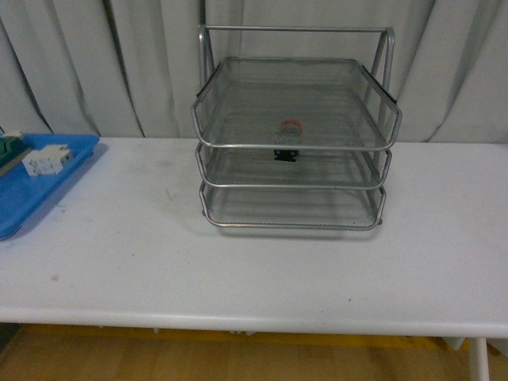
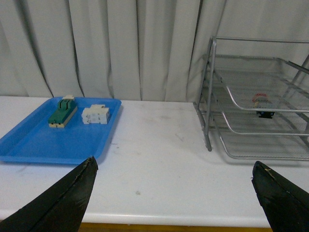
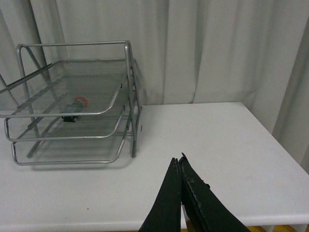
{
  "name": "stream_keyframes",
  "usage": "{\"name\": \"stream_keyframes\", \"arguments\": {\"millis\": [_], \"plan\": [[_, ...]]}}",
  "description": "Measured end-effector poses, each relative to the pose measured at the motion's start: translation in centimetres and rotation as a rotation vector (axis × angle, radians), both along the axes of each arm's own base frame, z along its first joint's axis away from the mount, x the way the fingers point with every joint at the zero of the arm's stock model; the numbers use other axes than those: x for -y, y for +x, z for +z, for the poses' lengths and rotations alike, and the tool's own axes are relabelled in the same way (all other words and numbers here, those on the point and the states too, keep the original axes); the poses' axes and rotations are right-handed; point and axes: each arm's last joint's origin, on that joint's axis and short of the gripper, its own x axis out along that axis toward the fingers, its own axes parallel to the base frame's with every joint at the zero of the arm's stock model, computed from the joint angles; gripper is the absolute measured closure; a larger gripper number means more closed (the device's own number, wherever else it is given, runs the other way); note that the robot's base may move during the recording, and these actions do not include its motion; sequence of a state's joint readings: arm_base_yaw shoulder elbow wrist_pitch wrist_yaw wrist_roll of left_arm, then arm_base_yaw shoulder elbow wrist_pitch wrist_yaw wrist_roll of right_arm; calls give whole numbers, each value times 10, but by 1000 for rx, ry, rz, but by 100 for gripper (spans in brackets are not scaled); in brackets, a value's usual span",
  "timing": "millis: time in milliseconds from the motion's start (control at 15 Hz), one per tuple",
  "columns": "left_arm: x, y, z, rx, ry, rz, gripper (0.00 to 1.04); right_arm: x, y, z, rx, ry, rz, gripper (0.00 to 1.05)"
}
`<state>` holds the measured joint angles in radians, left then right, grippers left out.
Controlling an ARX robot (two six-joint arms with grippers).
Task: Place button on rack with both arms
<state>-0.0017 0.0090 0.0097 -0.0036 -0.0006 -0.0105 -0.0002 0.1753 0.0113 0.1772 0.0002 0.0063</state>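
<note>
Button [image 1: 290, 127] rests in rack's [image 1: 295, 147] middle tray; left end effector [image 2: 176, 193] spread, right end effector [image 3: 179, 164] pressed together, both empty.

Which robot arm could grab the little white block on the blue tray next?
Probably the left. Its open gripper faces the blue tray holding the white block. The right gripper is shut, on the rack's far side.

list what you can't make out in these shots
- Button: its fine details; mesh and front rods blur it in every view.
- Green-and-beige block: cut off by the front view's left edge.
- Arms: absent from the front view; wrist views show only each tool's tips.
</note>
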Motion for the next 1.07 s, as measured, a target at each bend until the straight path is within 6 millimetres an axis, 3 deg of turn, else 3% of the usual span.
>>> {"name": "stream_keyframes", "arguments": {"millis": [200, 668, 1069], "plan": [[0, 0, 0, -1, 0, -1, 7, 0, -11, -1, 12, 0, 0, 103], [0, 0, 0, 0, 0, 0, 7, 0, -11, -3, -9, -2, 0, 100], [0, 0, 0, 0, 0, 0, 7, 0, -11, -3, -9, -1, 0, 23]]}}
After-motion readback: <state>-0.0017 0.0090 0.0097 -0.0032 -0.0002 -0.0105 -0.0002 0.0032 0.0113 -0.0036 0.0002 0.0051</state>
